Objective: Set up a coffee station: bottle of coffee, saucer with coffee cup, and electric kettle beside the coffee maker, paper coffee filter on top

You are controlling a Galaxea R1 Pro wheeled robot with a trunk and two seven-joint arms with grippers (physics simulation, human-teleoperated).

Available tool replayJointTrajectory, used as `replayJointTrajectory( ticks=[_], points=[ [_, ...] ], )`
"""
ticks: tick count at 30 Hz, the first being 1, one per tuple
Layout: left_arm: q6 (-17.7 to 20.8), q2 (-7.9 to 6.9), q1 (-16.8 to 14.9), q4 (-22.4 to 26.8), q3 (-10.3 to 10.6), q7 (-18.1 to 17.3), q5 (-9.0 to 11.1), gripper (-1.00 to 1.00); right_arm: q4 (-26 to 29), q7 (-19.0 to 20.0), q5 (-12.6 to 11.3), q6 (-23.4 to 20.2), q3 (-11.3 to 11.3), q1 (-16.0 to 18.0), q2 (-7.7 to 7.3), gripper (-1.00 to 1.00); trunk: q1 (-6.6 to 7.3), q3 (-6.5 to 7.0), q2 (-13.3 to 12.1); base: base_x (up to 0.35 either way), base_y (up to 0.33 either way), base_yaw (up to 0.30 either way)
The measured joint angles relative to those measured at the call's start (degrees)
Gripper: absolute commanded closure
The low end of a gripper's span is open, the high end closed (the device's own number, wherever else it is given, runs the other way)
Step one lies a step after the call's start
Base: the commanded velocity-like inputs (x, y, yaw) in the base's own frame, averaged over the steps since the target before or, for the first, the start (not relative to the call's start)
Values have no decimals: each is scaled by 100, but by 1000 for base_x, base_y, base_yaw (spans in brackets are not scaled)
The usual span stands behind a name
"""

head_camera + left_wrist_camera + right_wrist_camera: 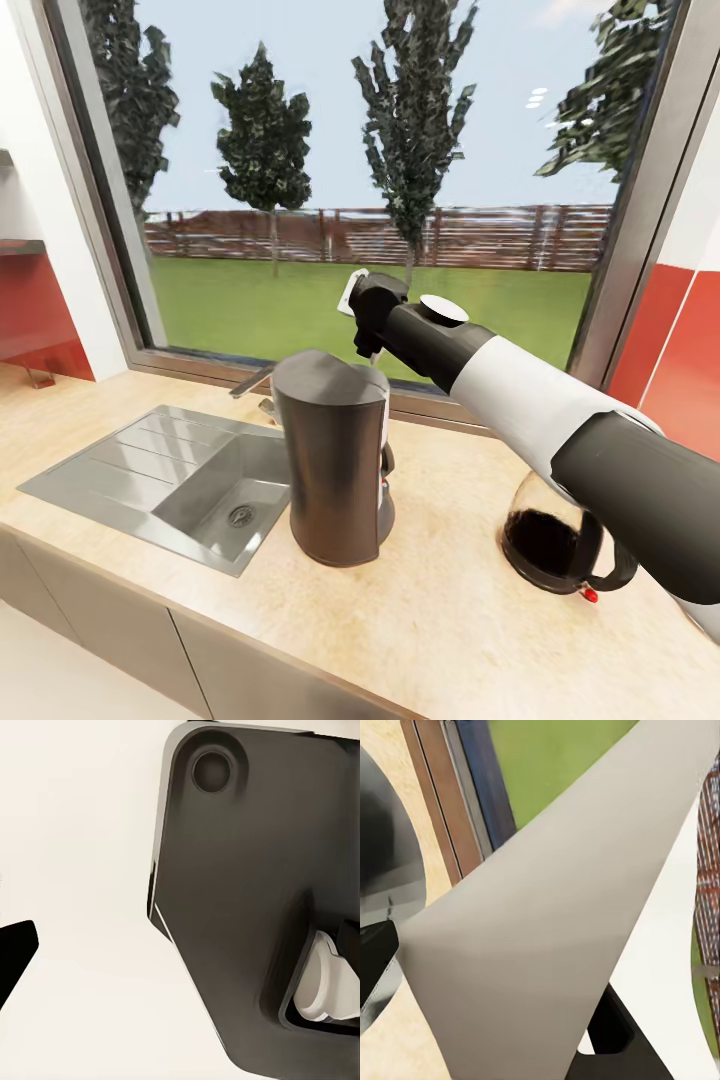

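The coffee maker stands upright on the kitchen countertop, just right of the sink; its grey top also shows in the right wrist view. My right gripper hovers behind and above it, open wide, with the paper coffee filter, a pale cone, in front of its dark fingers. The electric kettle, glass with dark contents, stands on the counter to the right, partly hidden by my right forearm. In the left wrist view a single dark fingertip shows against a pale surface.
A steel sink with a drainboard and a tap is set into the counter at left. A large window runs along the back. Red wall panels flank it. A dark part of the robot's body is close to the left wrist camera.
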State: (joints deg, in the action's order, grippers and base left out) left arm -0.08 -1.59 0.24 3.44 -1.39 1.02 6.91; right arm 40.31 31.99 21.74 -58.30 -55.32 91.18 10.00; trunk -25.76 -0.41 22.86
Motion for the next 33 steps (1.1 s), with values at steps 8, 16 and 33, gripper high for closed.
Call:
replayJointTrajectory(
  ticks=[8, 16, 33],
  points=[
    [0, 0, 0, 0, 0, -1, 0, -100, 0, 0, -1, 3, -1, 0, 0, 100, 0, 0, 0, 0, 42, 0],
    [0, 0, 0, 0, 5, -1, 0, -100, -3, 0, 0, 1, -1, 0, 0, 100, 0, 0, 0, 0, 2, 0],
    [0, 0, 0, 0, 6, -1, 0, -100, -9, -1, -1, 3, -3, 0, 0, -100, 0, 0, 0, 0, 0, 0]
  ],
)
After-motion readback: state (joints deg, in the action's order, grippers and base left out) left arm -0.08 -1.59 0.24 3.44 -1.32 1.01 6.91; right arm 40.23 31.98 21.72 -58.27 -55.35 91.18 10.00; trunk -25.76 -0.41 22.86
